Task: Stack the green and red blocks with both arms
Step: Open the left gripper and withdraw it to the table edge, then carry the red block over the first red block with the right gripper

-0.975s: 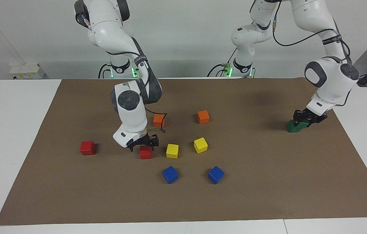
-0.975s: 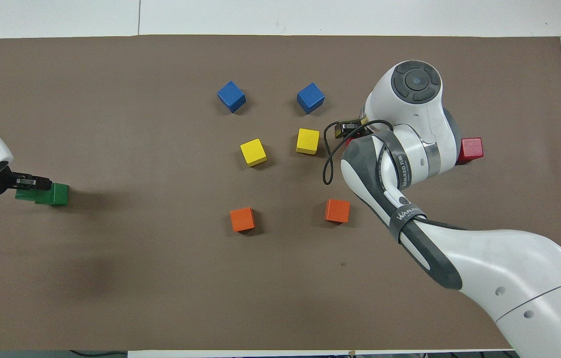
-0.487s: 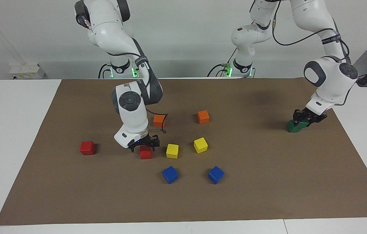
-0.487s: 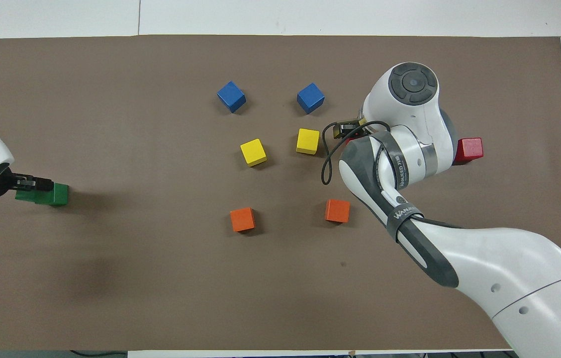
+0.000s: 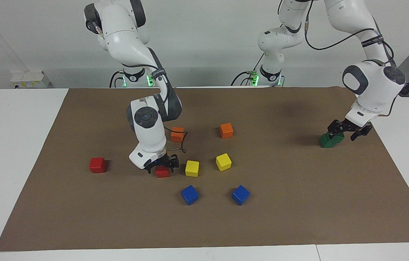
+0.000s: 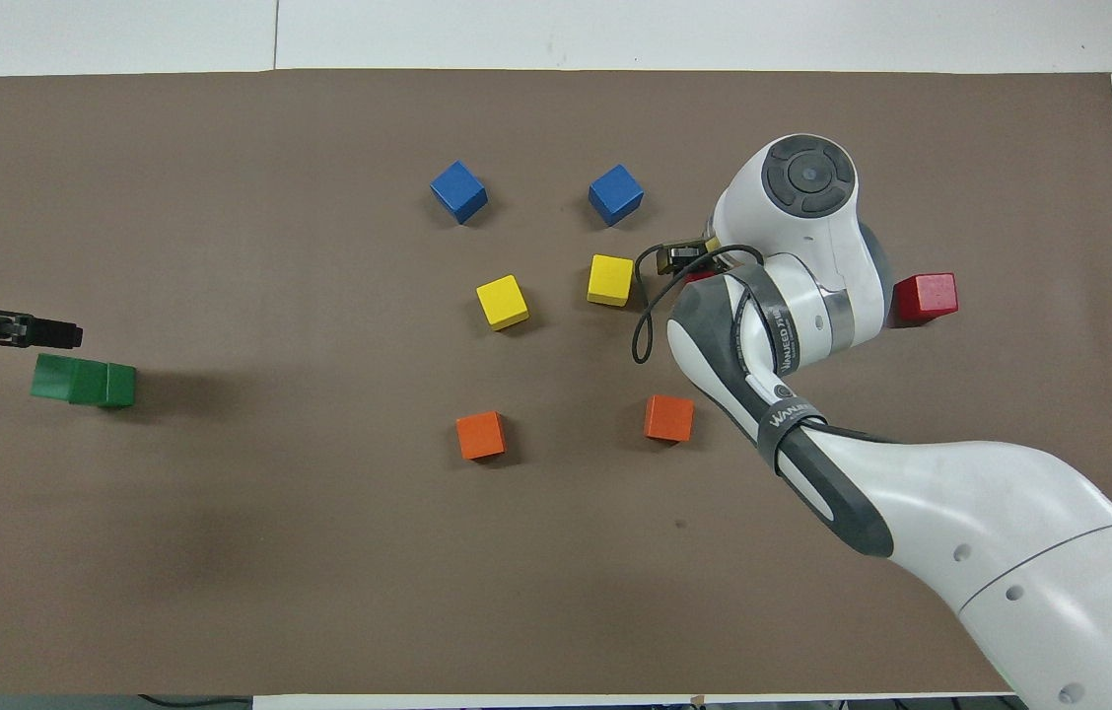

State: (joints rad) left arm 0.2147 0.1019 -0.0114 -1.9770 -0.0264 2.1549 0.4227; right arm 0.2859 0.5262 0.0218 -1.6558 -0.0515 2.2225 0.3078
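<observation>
Brown matting covered the counter [image 5: 16, 145]. One red block [image 5: 98, 165] sat alone toward the right arm's end. Near it the right hand [image 5: 161, 167] was low at the second red block [image 5: 162, 172] (gripped or not, I cannot tell), so red looked unstacked. The green blocks [image 5: 329, 140] seemed stacked, with the left hand [image 5: 349, 131] spread just above them. Overhead, the right arm hid most of that second red block, which the facing view showed plainly.

A yellow cube [image 5: 191, 168] sits about a block's width from the nearer red block [image 5: 162, 172].
</observation>
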